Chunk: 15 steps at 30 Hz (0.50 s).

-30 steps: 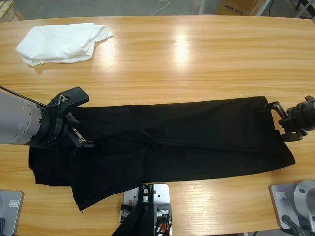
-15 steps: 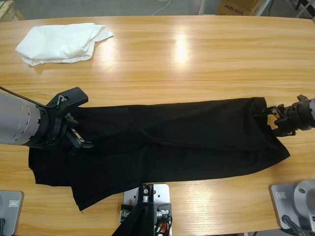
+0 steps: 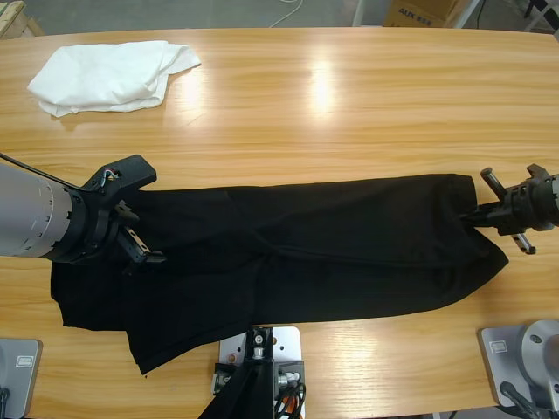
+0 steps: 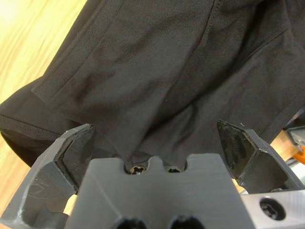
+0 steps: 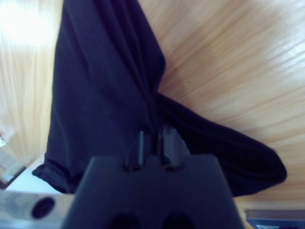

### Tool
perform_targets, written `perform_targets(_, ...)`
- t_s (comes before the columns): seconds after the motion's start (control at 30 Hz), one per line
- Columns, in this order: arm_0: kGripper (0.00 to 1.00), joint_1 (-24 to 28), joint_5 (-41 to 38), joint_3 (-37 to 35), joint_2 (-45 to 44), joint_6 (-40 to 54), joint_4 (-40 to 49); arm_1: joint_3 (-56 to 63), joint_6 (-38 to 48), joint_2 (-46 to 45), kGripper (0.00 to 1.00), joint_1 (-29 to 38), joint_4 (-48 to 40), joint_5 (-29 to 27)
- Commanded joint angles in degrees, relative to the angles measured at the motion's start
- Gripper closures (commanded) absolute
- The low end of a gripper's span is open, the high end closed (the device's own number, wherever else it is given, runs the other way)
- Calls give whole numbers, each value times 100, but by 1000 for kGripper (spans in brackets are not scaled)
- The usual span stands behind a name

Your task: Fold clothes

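right fingers (image 3: 479, 212) pinch black trousers edge; bare table (image 3: 349, 113) beyond.

The high view looks down from above on the long wooden table (image 3: 349, 96) and takes in both arms. The left wrist view looks very closely along its open jaws at the black trousers. The right wrist view is also near, facing the same trousers and bare wood. All three views share this garment (image 3: 297, 253)
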Motion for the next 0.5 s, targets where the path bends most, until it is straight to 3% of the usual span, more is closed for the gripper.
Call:
perform_targets(0.03,0,17,-52,24,71,53,54,76,-249,-243,1000,62,174,-58)
perform_targets(0.5,0,19,-57,49,97,44,54,-662,-964,-678,1000,-184,535,-1512)
